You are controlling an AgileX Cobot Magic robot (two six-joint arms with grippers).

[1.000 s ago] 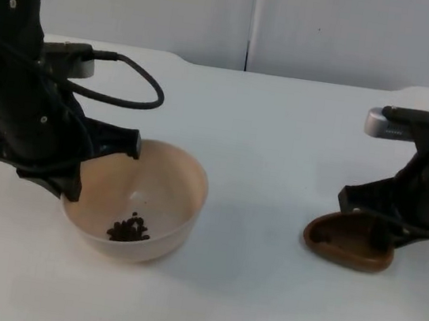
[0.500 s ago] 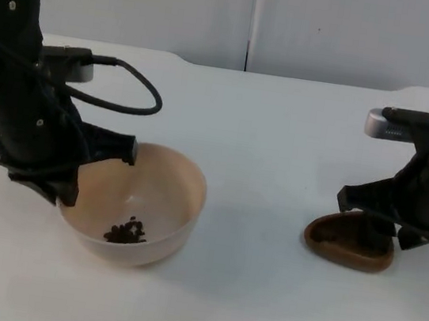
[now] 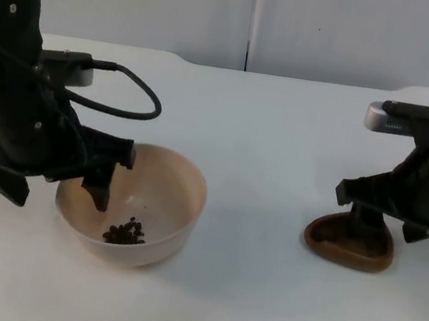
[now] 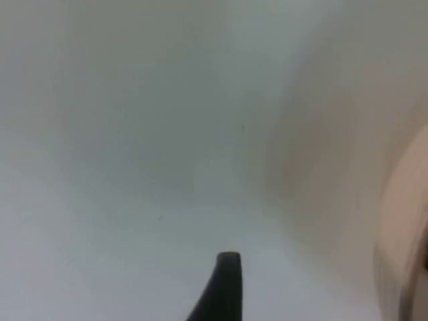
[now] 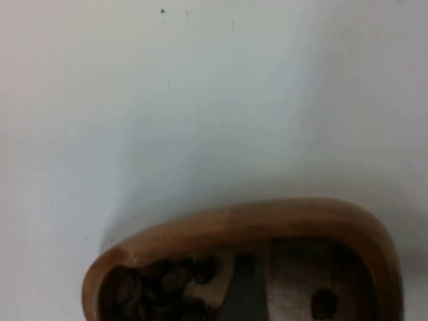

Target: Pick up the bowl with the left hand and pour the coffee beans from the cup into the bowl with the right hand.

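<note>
Cream bowl (image 3: pixel 133 201) sits at eight o'clock on the worktop, beans inside; my left tool (image 3: pixel 51 185) straddles its rim, fingers apart. Right tool (image 3: pixel 377 223), grip unclear, dips into the wooden cup (image 3: pixel 347 243) at four o'clock. Next I withdraw and leave the bowl.

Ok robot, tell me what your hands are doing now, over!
Left gripper open astride bowl rim. Right gripper at wooden cup, one finger inside. Beans in bowl, some in cup. Nothing between.

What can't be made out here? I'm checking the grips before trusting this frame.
- Left gripper on the bowl: in the top view the arm hides the rim; the left wrist view is blurred.
- Right gripper in the cup: its fingertips are hidden by the arm.
- Beans left in the cup: cut off by the right wrist view's edge.
</note>
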